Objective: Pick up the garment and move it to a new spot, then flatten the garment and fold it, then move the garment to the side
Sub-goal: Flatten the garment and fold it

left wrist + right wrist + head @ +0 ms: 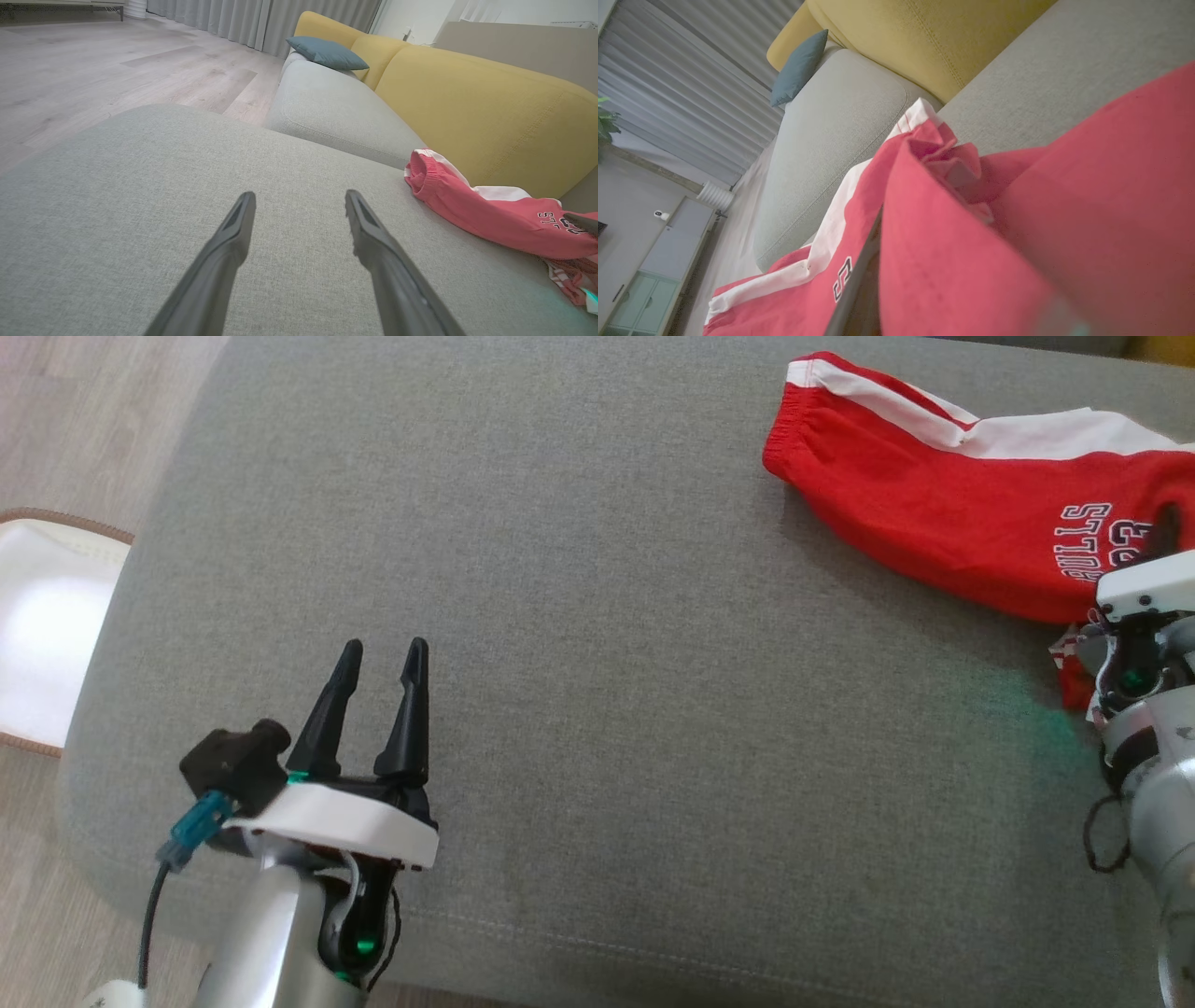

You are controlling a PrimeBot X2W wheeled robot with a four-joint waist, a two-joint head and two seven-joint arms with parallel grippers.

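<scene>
The garment (934,513) is a red piece with white stripes and dark lettering, lying bunched at the far right of the grey cushion (607,663). My right gripper (1162,537) is at the right edge, shut on the garment's near part. In the right wrist view the red cloth (962,261) drapes over the jaws, and one dark finger (857,289) shows under a fold. My left gripper (385,653) hovers open over the cushion's near left, well apart from the garment, nothing between its fingers. The left wrist view shows the garment (490,214) to the right of the open left gripper (299,198).
A white bag with a brown rim (47,625) sits on the wooden floor left of the cushion. A yellow backrest (467,107) rises behind the garment. Another grey seat (336,107) with a blue pillow (327,52) lies beyond.
</scene>
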